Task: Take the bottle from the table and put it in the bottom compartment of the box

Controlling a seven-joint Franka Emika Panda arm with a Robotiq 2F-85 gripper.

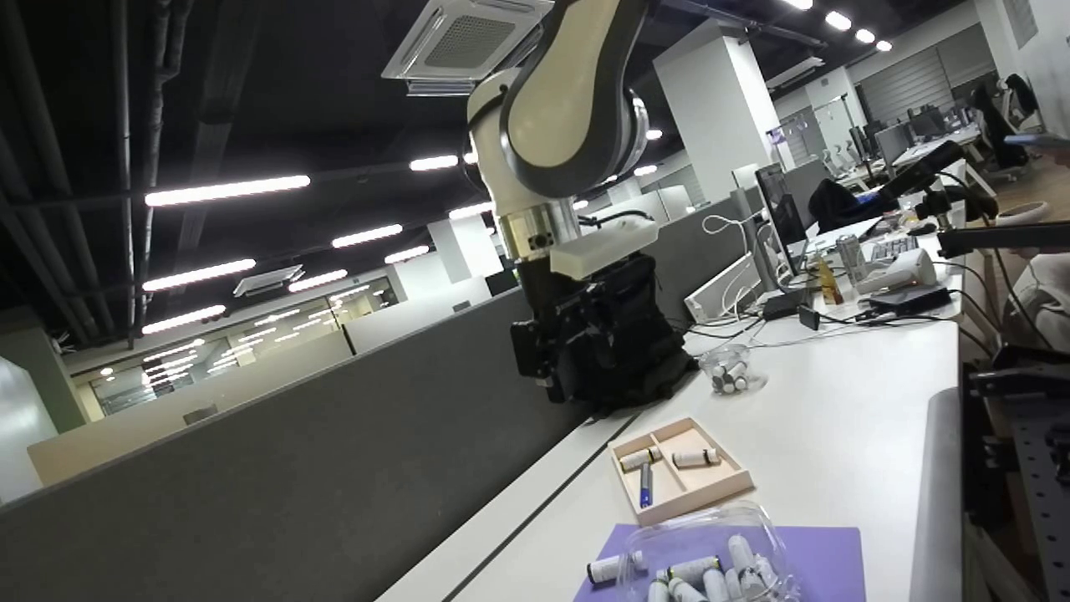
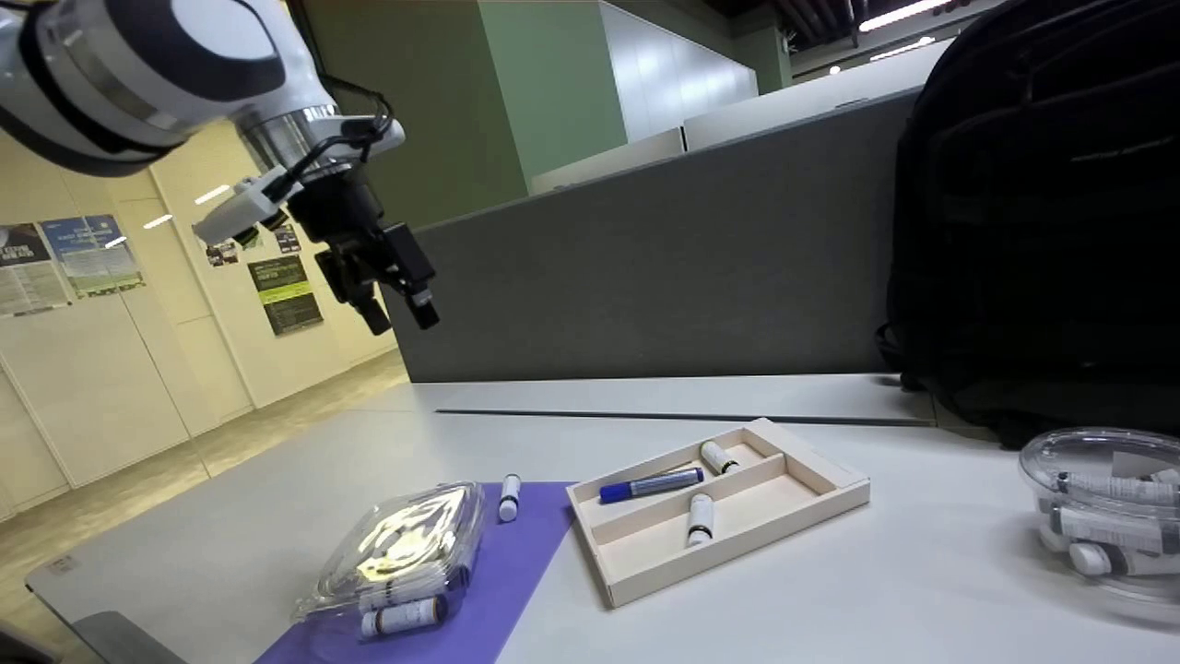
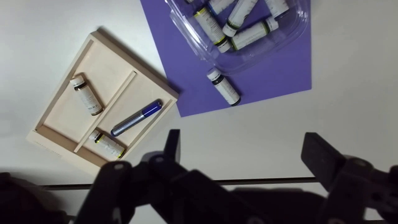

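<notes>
A small white-labelled bottle lies on the purple mat, beside a clear container; it also shows in both exterior views. The tan box sits on the white table, close to the mat. Its divider separates two compartments in the wrist view. One holds a bottle; the other holds a bottle and a blue-capped marker. My gripper is open and empty, high above the table; it also shows in both exterior views.
The clear container with several bottles stands on the purple mat. A round clear tub of bottles stands beyond the box. A black backpack leans by the grey partition along the table's back.
</notes>
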